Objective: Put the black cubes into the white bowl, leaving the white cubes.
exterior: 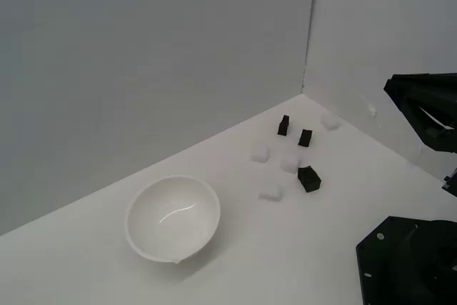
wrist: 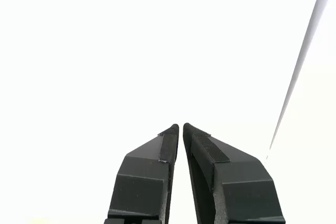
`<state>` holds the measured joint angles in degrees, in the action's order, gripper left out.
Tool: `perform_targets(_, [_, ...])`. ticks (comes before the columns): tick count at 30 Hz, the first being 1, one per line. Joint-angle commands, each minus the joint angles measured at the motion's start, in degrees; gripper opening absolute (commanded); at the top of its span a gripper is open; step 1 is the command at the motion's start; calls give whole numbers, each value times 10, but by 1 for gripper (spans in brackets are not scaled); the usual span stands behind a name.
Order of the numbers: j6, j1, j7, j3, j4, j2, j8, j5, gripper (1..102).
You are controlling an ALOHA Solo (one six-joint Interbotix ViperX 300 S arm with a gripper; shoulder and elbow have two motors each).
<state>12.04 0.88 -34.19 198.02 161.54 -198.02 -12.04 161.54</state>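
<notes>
Three black cubes stand on the white surface towards the back corner: one far (exterior: 283,126), one beside it (exterior: 305,138), one nearer (exterior: 309,178). Faint white cubes lie among them (exterior: 260,153), (exterior: 290,164), (exterior: 270,192), and one further back (exterior: 330,121). The white bowl (exterior: 173,218) stands empty at the exterior view's left of the cubes. My gripper (wrist: 181,125) shows in the wrist view with its fingertips together and nothing between them, facing only white surface. In the exterior view only black arm parts (exterior: 428,112) show at the right edge, apart from the cubes.
Grey walls meet in a corner (exterior: 305,83) just behind the cubes. A black robot base part (exterior: 407,262) sits at the lower right of the exterior view. A wall edge line (wrist: 299,72) crosses the wrist view.
</notes>
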Motion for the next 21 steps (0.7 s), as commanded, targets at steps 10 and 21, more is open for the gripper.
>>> perform_targets(10, [0, 7, 1, -101, -81, 102, -4, -84, 4])
perform_targets(21, [0, 25, -141, -311, -247, 311, -3, -250, 4])
